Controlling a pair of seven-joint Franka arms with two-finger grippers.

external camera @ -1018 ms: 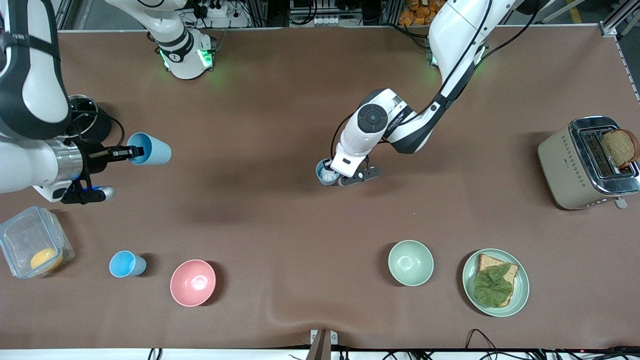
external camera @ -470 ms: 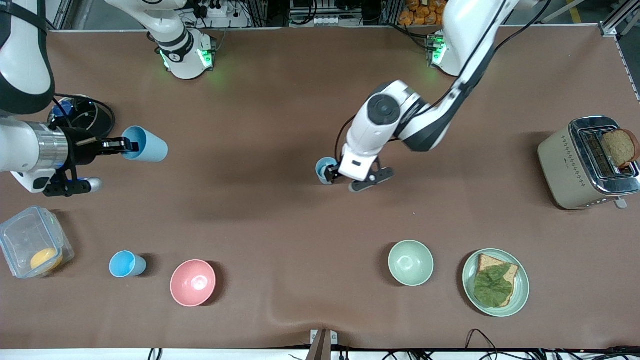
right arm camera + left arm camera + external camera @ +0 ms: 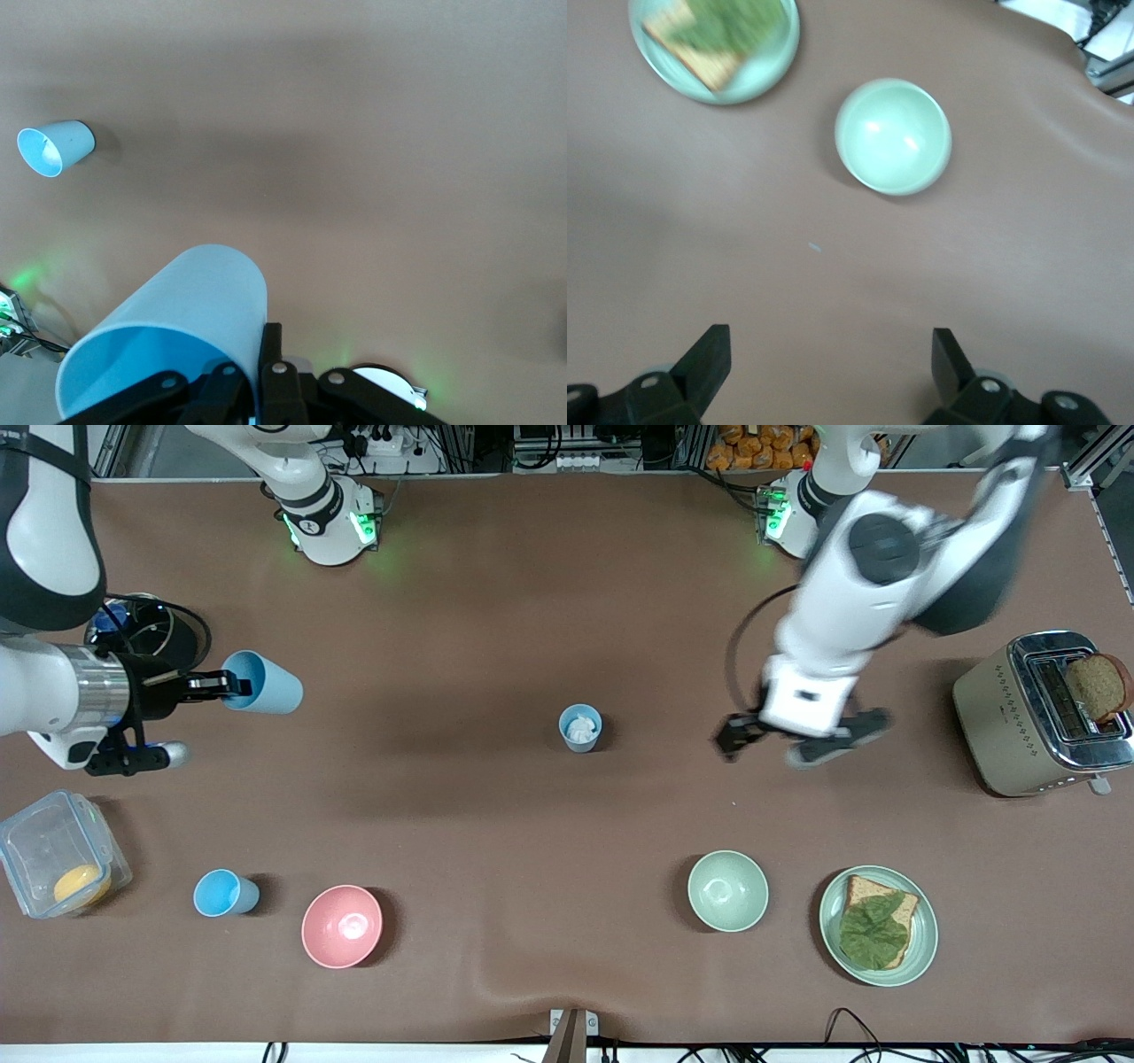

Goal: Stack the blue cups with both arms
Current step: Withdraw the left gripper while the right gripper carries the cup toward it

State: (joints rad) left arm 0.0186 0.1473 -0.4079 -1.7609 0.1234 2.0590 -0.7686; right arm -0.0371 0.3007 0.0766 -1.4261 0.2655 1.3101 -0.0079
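Note:
A grey-blue cup (image 3: 580, 728) stands upright alone in the middle of the table, with something white inside it. It also shows in the right wrist view (image 3: 55, 148). My right gripper (image 3: 229, 685) is shut on the rim of a sky-blue cup (image 3: 266, 684), held on its side above the table at the right arm's end. The right wrist view shows that cup (image 3: 177, 310) pinched in my right gripper (image 3: 255, 359). A second sky-blue cup (image 3: 226, 893) stands upright beside the pink bowl. My left gripper (image 3: 749, 735) is open and empty in the air, between the grey-blue cup and the toaster; its wrist view (image 3: 828, 363) shows the pale green bowl and the plate with the sandwich.
A pink bowl (image 3: 342, 926), a pale green bowl (image 3: 727, 890) and a plate with a sandwich (image 3: 921, 948) lie nearest the front camera. A toaster (image 3: 1001, 717) with bread stands at the left arm's end. A clear container (image 3: 35, 841) and a black round object (image 3: 168, 638) are at the right arm's end.
My left gripper has let go of the grey-blue cup and swung away toward the toaster. The cup stays standing. My right gripper with its cup has barely moved.

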